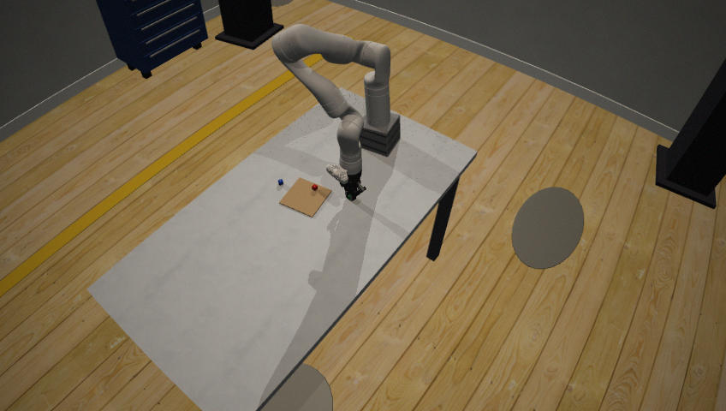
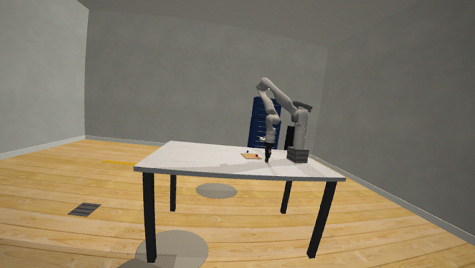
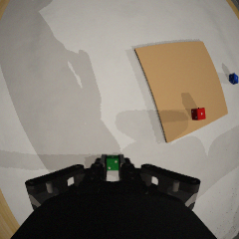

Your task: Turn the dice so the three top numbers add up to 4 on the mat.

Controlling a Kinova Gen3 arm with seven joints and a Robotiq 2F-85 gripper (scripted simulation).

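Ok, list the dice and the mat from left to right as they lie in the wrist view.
Green die, gripped between the gripper fingers, → tan mat → red die, on the mat near its right corner → blue die, off the mat on the table.

A: Matt grey table top (image 1: pixel 213 285), faintly mottled like stone, and that tan mat (image 1: pixel 300 200) looks like plain cardboard!

B: Floor's (image 1: pixel 509 330) grained wood planks. The arm (image 1: pixel 330 50) shows smooth pale plastic shells; dark matt gripper (image 3: pixel 113 175) casing.
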